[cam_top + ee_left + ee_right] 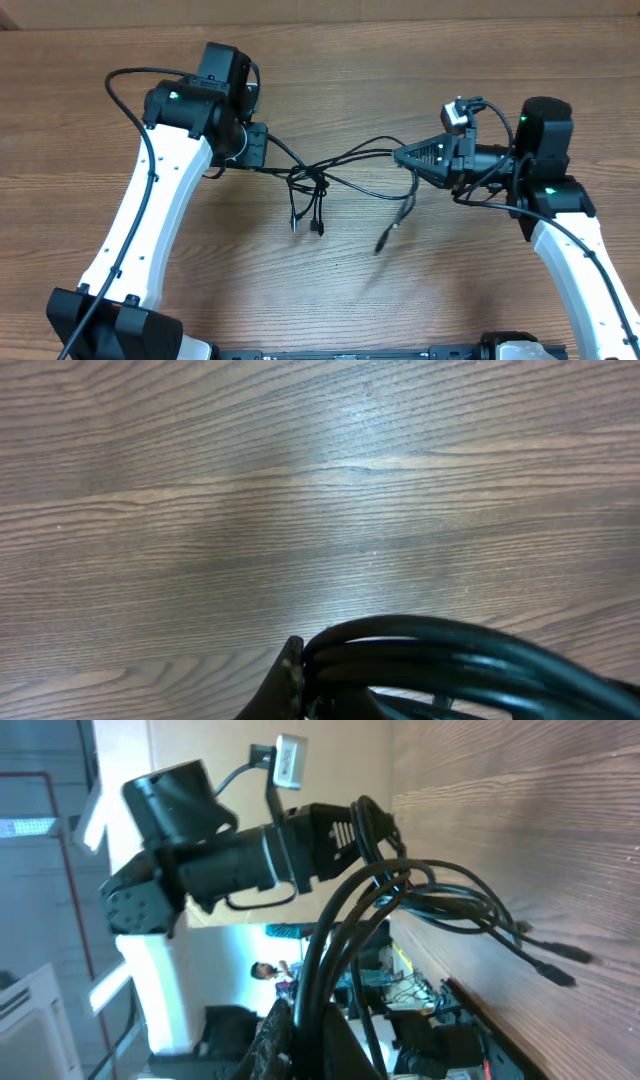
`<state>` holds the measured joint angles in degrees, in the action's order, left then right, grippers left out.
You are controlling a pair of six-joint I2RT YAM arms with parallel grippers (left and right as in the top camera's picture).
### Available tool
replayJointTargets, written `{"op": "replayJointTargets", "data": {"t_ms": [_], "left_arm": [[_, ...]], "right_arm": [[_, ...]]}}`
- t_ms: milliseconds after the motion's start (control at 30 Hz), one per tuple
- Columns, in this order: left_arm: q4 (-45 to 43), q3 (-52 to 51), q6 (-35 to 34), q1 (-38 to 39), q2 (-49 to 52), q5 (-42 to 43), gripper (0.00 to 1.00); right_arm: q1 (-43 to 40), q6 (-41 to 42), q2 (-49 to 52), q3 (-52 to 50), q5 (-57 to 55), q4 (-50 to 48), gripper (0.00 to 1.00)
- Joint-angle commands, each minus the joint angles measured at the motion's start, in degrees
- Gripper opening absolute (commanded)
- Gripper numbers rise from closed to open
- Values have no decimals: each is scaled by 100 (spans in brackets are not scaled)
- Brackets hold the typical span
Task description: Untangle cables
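Note:
The cables (312, 178) are thin black cords strung between my two grippers, bunched in a loose knot at the middle. Three plug ends (317, 228) dangle toward the table. My left gripper (256, 150) is shut on the left strands. In the left wrist view its gripper (305, 685) pinches several cords (450, 650) against one dark finger (288, 678). My right gripper (402, 156) is shut on the right strands. In the right wrist view, the cords (340, 940) run up from that gripper (305, 1040) toward the left arm (230, 850), and plug ends (560, 952) hang near the wood.
The wooden table (330, 290) lies under the cords. Thicker black wires (130, 85) fixed to the arms loop beside each wrist. A small white camera (459, 113) sits on the right wrist. The arm bases (110, 325) stand at the front edge.

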<state>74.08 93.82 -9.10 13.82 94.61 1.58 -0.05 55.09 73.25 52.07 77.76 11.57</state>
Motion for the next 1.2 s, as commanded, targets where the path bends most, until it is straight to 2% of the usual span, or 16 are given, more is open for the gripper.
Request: {"op": "replayJointTargets", "data": {"t_ms": [0,300,400,467,500,667,800,967,1167], "left_arm": [[33,83,11,-343,-22,-802,4],[-254,83,175,-699,-22,-798,4],[-321,83,629,-706,-22,-269,4],[-317,83,1084,-693,-22,389,4],[-317,83,1357,-693,-22,839,4],[-221,83,2492,-669,-22,2826,4],[-87,83,3021,-522,-22,3740,4],[-37,83,3388,-234,-22,4164,4],[-90,83,3416,144,-22,4306,4]], "right_arm": [[-396,-160,-50,39,601,-79,4],[-560,-966,-50,39,669,219,4],[-560,-1250,-50,39,413,612,4],[-553,-1370,-50,39,2,1051,4],[-553,-1469,-50,39,-199,1287,11],[-553,-1853,-50,39,-1036,2275,68],[-553,-1941,-50,39,-1488,2675,100],[-553,-1939,-50,39,-1624,2782,100],[-553,-1937,-50,39,-1781,2822,100]]}}
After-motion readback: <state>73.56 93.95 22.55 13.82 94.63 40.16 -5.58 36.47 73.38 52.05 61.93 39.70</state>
